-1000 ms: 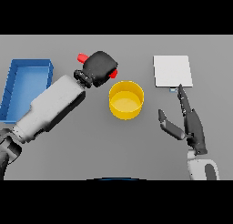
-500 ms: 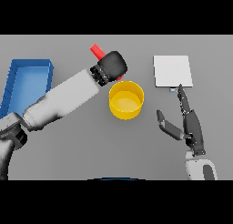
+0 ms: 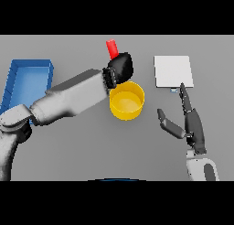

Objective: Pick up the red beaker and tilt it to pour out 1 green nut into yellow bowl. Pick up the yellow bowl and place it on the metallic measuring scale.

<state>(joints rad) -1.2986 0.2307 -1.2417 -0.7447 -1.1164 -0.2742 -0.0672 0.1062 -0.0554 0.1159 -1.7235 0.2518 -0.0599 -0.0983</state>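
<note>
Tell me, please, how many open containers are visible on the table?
2: the yellow bowl at centre and the blue bin at far left. The red beaker is held aloft.

Left robot hand point(image 3: 120, 67) gripping red beaker point(image 3: 111, 48) above yellow bowl point(image 3: 126, 100); right robot hand point(image 3: 191, 123) open near scale point(image 3: 172, 71); blue tray point(image 3: 26, 82) left.

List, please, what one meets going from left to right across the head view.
blue tray → left hand holding the red beaker → yellow bowl → right hand, with the metallic scale beyond it.
</note>
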